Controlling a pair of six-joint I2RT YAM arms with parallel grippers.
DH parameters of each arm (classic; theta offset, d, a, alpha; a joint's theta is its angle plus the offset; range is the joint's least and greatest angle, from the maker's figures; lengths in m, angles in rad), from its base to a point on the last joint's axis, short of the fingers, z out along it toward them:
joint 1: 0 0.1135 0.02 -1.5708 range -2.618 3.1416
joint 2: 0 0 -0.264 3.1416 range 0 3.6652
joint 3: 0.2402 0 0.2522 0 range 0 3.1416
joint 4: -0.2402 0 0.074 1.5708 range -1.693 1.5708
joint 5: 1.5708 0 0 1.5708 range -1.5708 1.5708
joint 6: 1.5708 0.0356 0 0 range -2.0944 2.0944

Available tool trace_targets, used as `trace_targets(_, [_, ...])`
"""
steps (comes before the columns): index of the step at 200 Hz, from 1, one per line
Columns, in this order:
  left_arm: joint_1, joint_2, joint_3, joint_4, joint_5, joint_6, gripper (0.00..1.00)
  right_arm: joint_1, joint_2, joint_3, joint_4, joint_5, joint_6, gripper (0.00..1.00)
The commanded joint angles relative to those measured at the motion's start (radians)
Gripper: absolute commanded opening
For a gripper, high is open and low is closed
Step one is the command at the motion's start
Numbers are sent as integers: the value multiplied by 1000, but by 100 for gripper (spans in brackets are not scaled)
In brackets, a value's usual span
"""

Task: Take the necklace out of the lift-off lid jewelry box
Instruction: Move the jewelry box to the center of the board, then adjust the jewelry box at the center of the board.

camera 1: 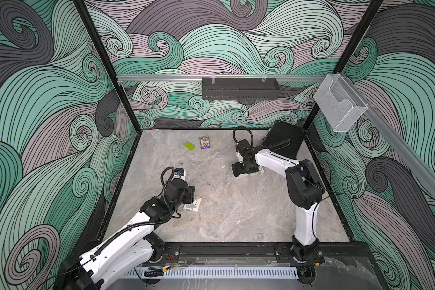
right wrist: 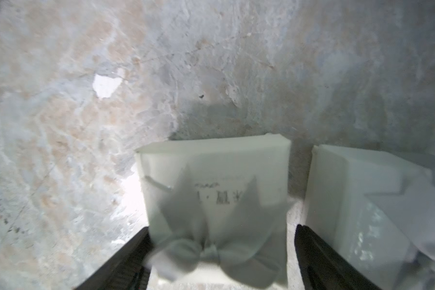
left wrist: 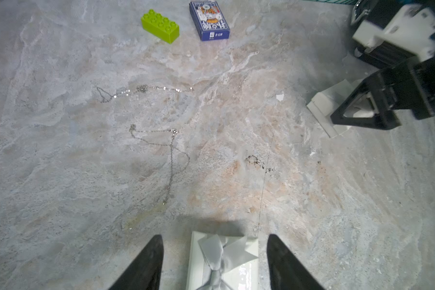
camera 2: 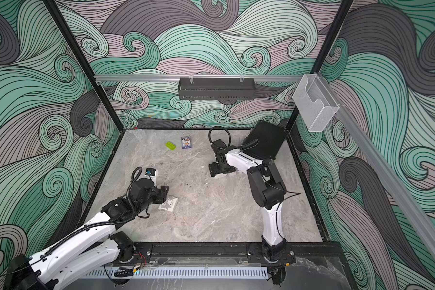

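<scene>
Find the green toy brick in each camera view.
In a top view: green brick near the table's far edge.
In a top view: green brick, same spot.
Left wrist: green brick far across the table.
Right wrist: not in it.
Shared landmark: blue card box beside it.

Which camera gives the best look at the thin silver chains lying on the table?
The left wrist view: the looped chain and the stretched chain show clearly against the table. In both top views they are faint threads, barely traceable. The right wrist view shows neither.
</scene>
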Motion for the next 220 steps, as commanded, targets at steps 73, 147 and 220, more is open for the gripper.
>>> trace_targets(73, [26, 78, -45, -103, 115, -115, 72, 66, -477, -365, 29, -178, 16, 91])
trace_targets(147, [26, 182, -84, 29, 376, -124, 70, 70, -654, -518, 77, -175, 59, 91])
trace_targets(220, [-47, 399, 25, 271, 563, -134, 61, 79, -684, -611, 112, -225, 87, 89])
